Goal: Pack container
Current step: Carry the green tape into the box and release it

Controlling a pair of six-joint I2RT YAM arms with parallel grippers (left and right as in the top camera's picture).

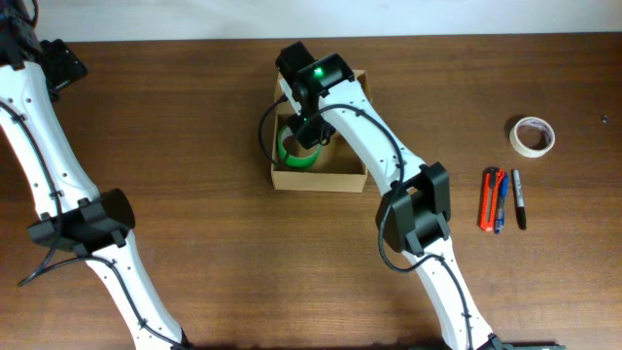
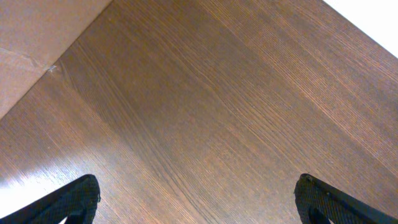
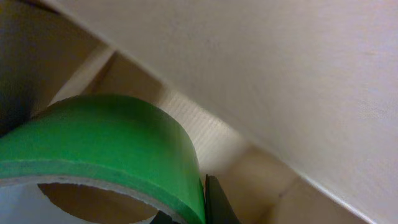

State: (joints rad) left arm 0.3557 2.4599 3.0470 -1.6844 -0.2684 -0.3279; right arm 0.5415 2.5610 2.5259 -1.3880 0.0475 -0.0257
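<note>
A tape roll (image 1: 296, 154) sits in the container (image 1: 319, 181), with pens (image 1: 501, 199) and another roll (image 1: 534, 136) well right.

No legible text or labels anywhere.

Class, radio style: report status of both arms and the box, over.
Left fingers open over table. Right fingers down in container beside green tape roll, grip unclear. Nothing else in the way.

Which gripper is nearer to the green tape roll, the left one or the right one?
Right. The right gripper is inside the container, jaws on the wall of the green tape roll. The left gripper hangs far away to the left, over the wooden table.
</note>
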